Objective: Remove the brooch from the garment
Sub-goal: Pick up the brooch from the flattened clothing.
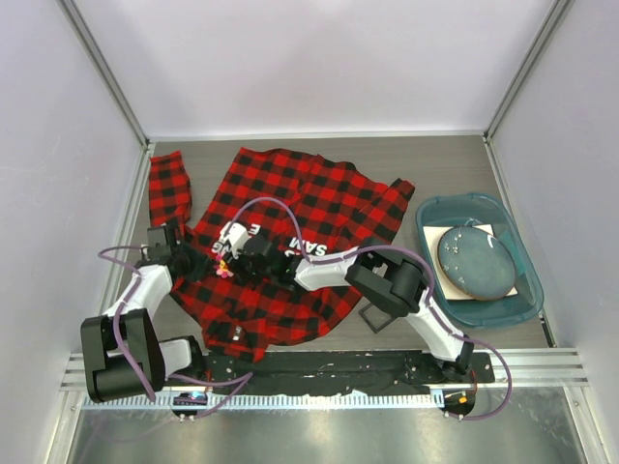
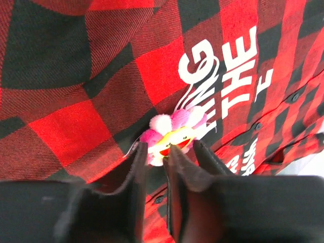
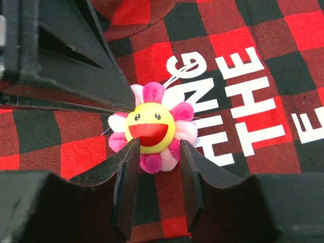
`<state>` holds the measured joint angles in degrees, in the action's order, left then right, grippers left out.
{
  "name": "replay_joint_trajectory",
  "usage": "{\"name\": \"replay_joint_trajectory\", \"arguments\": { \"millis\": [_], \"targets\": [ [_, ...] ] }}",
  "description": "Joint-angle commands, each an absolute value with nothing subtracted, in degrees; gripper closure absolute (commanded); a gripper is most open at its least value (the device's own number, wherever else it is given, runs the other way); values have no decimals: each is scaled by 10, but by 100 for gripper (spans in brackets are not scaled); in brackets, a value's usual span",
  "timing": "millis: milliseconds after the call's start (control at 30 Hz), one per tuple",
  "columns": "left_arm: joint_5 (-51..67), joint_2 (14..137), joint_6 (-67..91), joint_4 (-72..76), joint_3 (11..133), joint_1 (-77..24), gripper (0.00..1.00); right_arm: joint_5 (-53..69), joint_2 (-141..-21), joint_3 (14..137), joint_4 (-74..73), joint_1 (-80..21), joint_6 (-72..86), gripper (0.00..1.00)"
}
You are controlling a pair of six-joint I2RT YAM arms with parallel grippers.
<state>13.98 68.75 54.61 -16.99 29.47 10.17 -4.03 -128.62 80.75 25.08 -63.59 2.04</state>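
left pincer (image 2: 158,152) and right pincer (image 3: 159,152) hem in the brooch (image 3: 152,129); surface (image 1: 435,159) beyond the garment (image 1: 319,193) lies open; teal tub (image 1: 474,198) blocks right.

The garment (image 2: 76,116) was matt flannel, twill weave showing, its white lettering (image 3: 238,101) flat and smooth. On the garment, the brooch (image 3: 152,129) had fuzzy plush petals and a smoother centre. The right tool (image 3: 159,147) was matt black plastic. Right of the garment, the tub (image 1: 427,253) shone, translucent plastic.
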Motion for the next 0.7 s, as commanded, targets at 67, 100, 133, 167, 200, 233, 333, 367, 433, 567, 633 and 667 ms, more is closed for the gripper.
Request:
{"name": "replay_joint_trajectory", "arguments": {
  "millis": [67, 100, 133, 167, 200, 233, 333, 367, 433, 567, 633, 667],
  "targets": [
    [144, 708, 535, -186, 316, 101, 54, -54, -1230, 806, 264, -638, 14, 58],
    [144, 708, 536, -182, 309, 101, 53, -48, -1231, 807, 264, -638, 15, 58],
    [142, 707, 536, -175, 306, 101, 52, -47, -1233, 809, 262, -638, 19, 58],
    [141, 702, 536, -171, 302, 102, 52, -45, -1237, 813, 261, -638, 22, 58],
    [139, 699, 534, -166, 295, 102, 52, -40, -1239, 816, 260, -638, 24, 58],
    [135, 695, 535, -155, 290, 102, 53, -37, -1244, 819, 259, -638, 26, 58],
    [132, 680, 543, -136, 270, 101, 56, -29, -1256, 833, 258, -638, 40, 58],
    [132, 679, 545, -132, 265, 102, 55, -28, -1259, 838, 258, -638, 45, 59],
    [134, 673, 551, -121, 256, 102, 55, -28, -1265, 838, 259, -638, 48, 58],
    [135, 655, 555, -100, 242, 102, 46, -23, -1274, 844, 262, -638, 54, 59],
    [130, 643, 559, -85, 232, 102, 43, -20, -1281, 847, 261, -638, 56, 59],
    [131, 641, 562, -80, 229, 102, 43, -20, -1281, 848, 262, -638, 55, 60]
  ]
}}
